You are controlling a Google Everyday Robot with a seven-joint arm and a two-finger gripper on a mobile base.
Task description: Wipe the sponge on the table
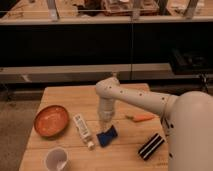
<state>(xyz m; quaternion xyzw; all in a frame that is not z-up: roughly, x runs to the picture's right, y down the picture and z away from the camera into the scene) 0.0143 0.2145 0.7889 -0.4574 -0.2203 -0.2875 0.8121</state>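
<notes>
The sponge [107, 136] is a small dark-blue block lying on the light wooden table [67, 97], near the middle and toward the front. My gripper [105, 125] slants down from the white arm and sits right on the sponge's back edge. The arm's wrist is above the spot where gripper and sponge meet.
A white remote-like bar [83, 130] lies just left of the sponge. An orange bowl [50, 120] sits at the left, a white cup [56, 159] at the front left. An orange carrot-like piece [140, 118] and a black-and-white striped block [151, 146] lie to the right. Dark shelving stands behind.
</notes>
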